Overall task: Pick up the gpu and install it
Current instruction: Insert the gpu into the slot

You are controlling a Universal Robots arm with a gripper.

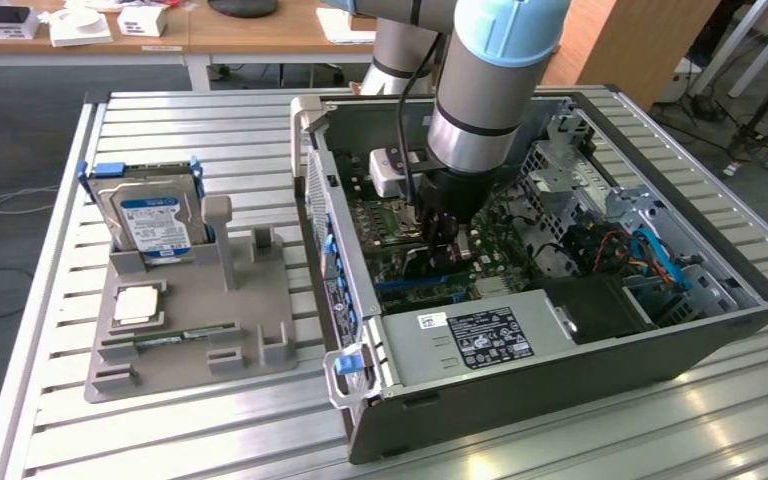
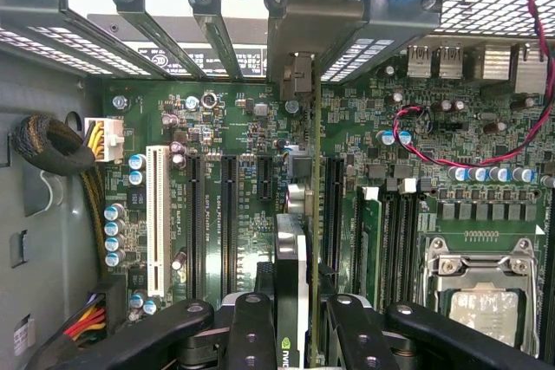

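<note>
The gpu (image 2: 291, 253), a thin dark card with a silvery metal end bracket, stands on edge inside the open black computer case (image 1: 558, 375). It is pinched between the black fingers (image 2: 251, 327) of the tool (image 2: 290, 314), over the green motherboard (image 2: 243, 119). Long black slots flank it, with a white slot (image 2: 157, 214) further off; I cannot tell whether it is seated. A red-and-black wire (image 2: 434, 160) loops nearby. A silver power supply box (image 1: 484, 338) sits at the case's near end. On the slatted metal worktop (image 1: 157, 440), towards its edge on the exterior view's left, a grey holder (image 1: 257, 310) carries a silver hard drive with a blue-white label (image 1: 151, 220).
</note>
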